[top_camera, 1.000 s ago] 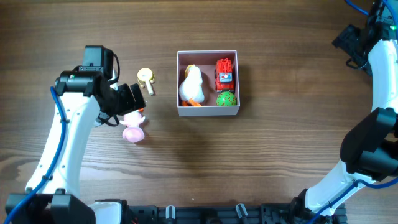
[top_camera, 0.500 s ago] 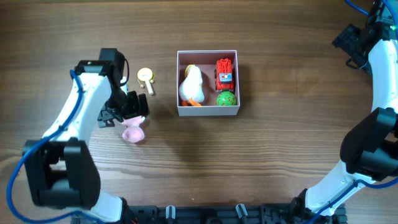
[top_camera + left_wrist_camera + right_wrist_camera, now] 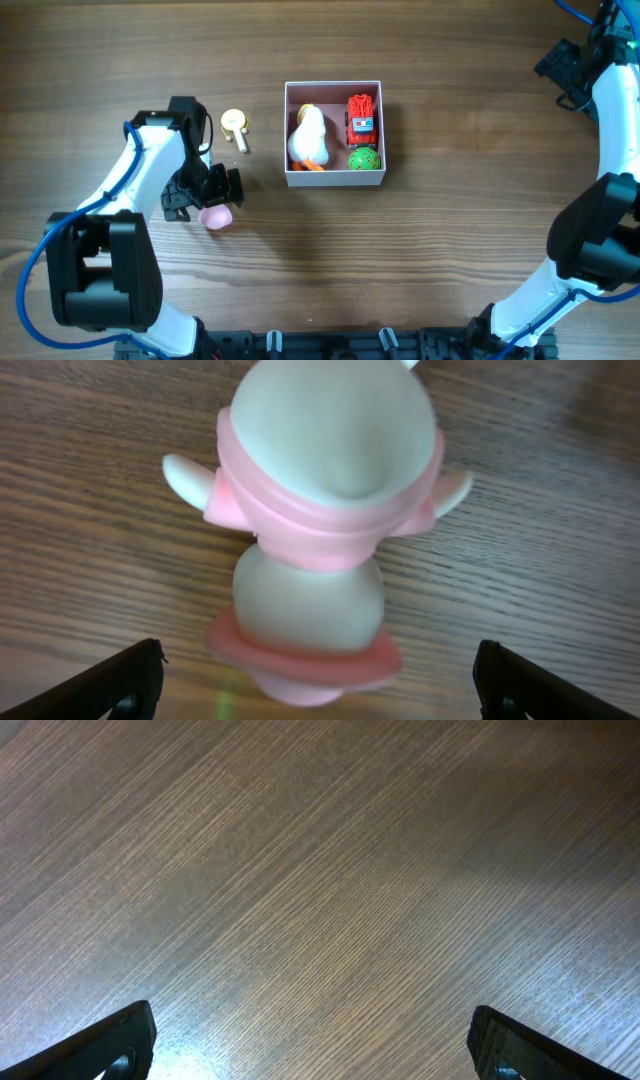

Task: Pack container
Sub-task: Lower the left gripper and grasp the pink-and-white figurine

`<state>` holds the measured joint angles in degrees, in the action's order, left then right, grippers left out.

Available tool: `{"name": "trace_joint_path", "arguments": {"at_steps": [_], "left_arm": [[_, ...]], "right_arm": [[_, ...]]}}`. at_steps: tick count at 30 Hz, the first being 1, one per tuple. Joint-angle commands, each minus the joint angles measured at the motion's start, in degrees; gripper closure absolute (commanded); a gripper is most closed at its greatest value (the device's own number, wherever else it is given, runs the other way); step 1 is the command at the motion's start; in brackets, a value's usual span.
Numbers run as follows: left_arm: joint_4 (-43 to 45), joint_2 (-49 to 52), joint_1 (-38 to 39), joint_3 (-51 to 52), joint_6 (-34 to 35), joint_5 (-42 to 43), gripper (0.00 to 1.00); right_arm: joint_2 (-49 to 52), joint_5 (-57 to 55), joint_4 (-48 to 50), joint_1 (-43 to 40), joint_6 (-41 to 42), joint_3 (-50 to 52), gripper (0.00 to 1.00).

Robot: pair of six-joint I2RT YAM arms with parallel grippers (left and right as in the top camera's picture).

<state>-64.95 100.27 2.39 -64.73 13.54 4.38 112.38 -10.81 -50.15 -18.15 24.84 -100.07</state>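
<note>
Pink toy (image 3: 318, 530), left gripper (image 3: 320, 682) spread wide around it, not touching

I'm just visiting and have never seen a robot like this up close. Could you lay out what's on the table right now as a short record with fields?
Container: white-walled box, pink inside, mid-table
Inside it: white duck toy, red truck, green ball
Outside it: pink and white toy, small yellow toy
Left gripper: open, a finger on either side of the pink and white toy, not gripping
Right gripper: open, holding nothing, over bare tabletop
Packing: two toys not yet in
</note>
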Motion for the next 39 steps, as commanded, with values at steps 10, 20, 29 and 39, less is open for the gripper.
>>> {"name": "trace_joint_path", "arguments": {"at_steps": [10,20,29,39], "left_arm": [[6.6,0.3,-0.3,1.5,-1.2,0.9,0.00],[8.4,0.3,-0.3,4.2,-1.4,0.5,0.00],[8.7,0.3,-0.3,4.4,-1.4,0.5,0.00],[9.1,0.3,-0.3,4.4,-1.4,0.5,0.18]], "right_arm": [[-0.7,-1.2,0.0,0.2,0.8,0.2,0.00],[-0.7,-1.2,0.0,0.2,0.8,0.2,0.00],[-0.7,-1.2,0.0,0.2,0.8,0.2,0.00],[-0.7,-1.2,0.0,0.2,0.8,0.2,0.00]]}}
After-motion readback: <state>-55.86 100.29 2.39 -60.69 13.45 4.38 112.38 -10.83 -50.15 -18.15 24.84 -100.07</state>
